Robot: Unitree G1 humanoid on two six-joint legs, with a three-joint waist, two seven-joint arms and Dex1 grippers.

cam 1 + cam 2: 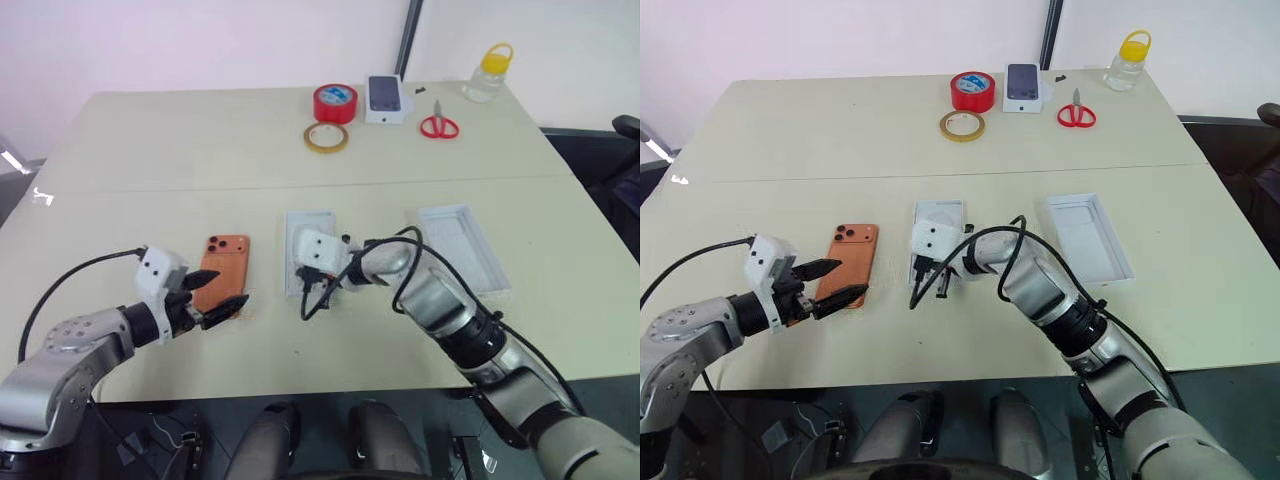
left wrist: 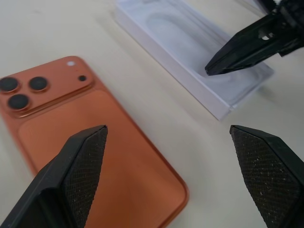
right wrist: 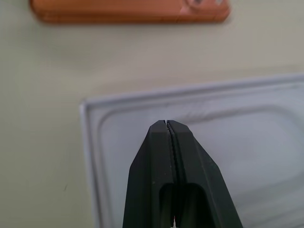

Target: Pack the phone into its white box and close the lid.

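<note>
Pick-up stage. The phone [image 1: 222, 263] lies camera-side up on the tabletop [image 1: 200, 140], left of centre, beside the white box [image 1: 309, 232]; the lid [image 1: 463, 245] lies right. Left end effector [image 1: 218, 297] gapes empty at the phone's near end, which it must straddle; right end effector [image 3: 168, 124], closed and empty, hovers over the box.

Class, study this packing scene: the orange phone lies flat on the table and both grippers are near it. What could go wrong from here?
1. The flat orange smartphone lies flush on the table; the open left gripper may push it along rather than grip it.
2. The shut right gripper hangs over the shallow white cardboard tray, so it could block the phone's way in or nudge the tray.
</note>
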